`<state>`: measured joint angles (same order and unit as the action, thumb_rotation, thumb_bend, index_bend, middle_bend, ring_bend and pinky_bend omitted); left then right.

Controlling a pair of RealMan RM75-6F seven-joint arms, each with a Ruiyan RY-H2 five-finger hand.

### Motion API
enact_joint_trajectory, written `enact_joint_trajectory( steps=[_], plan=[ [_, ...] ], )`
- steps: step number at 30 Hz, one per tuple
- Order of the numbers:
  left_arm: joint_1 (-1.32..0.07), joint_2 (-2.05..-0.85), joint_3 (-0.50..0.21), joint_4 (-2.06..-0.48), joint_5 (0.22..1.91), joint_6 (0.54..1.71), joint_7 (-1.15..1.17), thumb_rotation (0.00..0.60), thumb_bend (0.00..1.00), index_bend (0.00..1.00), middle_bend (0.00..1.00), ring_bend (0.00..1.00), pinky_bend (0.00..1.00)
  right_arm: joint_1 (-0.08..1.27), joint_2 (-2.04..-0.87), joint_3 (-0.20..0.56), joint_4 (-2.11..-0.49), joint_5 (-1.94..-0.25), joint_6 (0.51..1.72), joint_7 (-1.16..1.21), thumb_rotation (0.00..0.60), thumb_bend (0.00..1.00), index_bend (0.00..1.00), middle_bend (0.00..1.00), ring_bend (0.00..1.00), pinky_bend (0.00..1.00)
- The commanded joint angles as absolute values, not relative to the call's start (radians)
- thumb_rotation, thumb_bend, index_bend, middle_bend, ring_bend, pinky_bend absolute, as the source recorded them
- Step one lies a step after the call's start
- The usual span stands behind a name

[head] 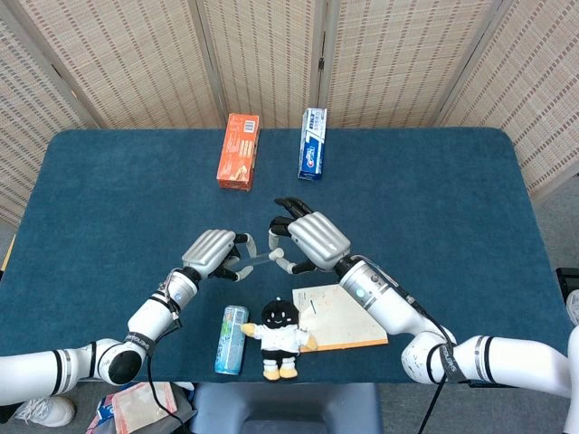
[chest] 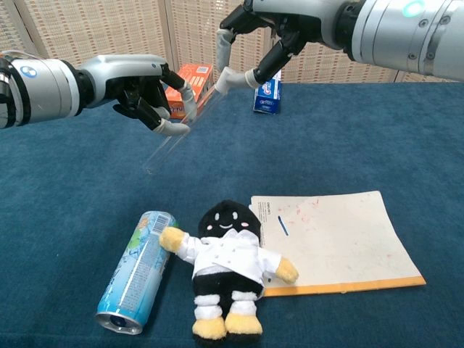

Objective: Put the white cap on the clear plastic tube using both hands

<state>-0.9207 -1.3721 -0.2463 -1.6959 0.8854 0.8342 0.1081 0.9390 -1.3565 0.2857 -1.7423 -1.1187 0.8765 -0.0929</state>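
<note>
Clear plastic tube (chest: 174, 132) pinched in the left robot hand (chest: 148, 90) met the small white cap (chest: 220, 83) pinched by the right robot hand (chest: 264, 32), needing an aligned push on.

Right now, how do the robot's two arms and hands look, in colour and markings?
Both arms are white and silver tubes with black joint rings. The left hand and right hand have silver-grey backs, black finger segments and pale fingertips. The right arm bears a small green light; the left shows a round blue logo.
</note>
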Motion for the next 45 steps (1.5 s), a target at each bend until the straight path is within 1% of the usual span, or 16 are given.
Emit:
enact_joint_trajectory(
  steps=[1, 29, 33, 36, 37, 39, 45],
  plan=[
    [-0.922, -1.372, -0.247, -1.696, 0.884, 0.835, 0.109, 0.6, 0.36, 0.59, 1.0, 0.97, 1.0, 0.942, -1.361, 0.285, -1.739, -1.117, 0.876, -0.095, 0.6, 0.5, 0.72, 0.34, 0.02, 0.0],
    [-0.93, -1.369, -0.24, -1.687, 0.874, 0.832, 0.114, 0.6, 0.36, 0.6, 1.0, 0.98, 1.0, 0.951, -1.389, 0.279, -1.707, -1.114, 0.871, -0.092, 0.6, 0.49, 0.72, 0.33, 0.02, 0.0],
    [-0.93, -1.369, -0.218, -1.655, 0.879, 0.842, 0.152, 0.6, 0.36, 0.6, 1.0, 0.98, 1.0, 0.937, -1.376, 0.283, -1.717, -1.128, 0.889, -0.075, 0.6, 0.44, 0.71, 0.31, 0.02, 0.0],
    [-0.931, -1.373, -0.198, -1.616, 0.876, 0.858, 0.198, 0.6, 0.36, 0.6, 1.0, 0.98, 1.0, 0.92, -1.352, 0.283, -1.73, -1.144, 0.911, -0.071, 0.6, 0.4, 0.64, 0.3, 0.02, 0.0],
    [-0.93, -1.375, -0.191, -1.604, 0.874, 0.863, 0.212, 0.6, 0.36, 0.6, 1.0, 0.98, 1.0, 0.913, -1.342, 0.283, -1.735, -1.149, 0.918, -0.069, 0.6, 0.39, 0.61, 0.29, 0.02, 0.0],
    [-0.932, -1.381, -0.175, -1.573, 0.867, 0.876, 0.254, 0.6, 0.36, 0.6, 1.0, 0.98, 1.0, 0.894, -1.317, 0.285, -1.747, -1.157, 0.938, -0.06, 0.6, 0.39, 0.6, 0.29, 0.02, 0.0],
    [-0.945, -1.416, -0.133, -1.473, 0.822, 0.91, 0.406, 0.6, 0.36, 0.59, 1.0, 0.98, 1.0, 0.832, -1.237, 0.28, -1.772, -1.173, 0.992, -0.039, 0.6, 0.39, 0.59, 0.29, 0.02, 0.0]
  ],
)
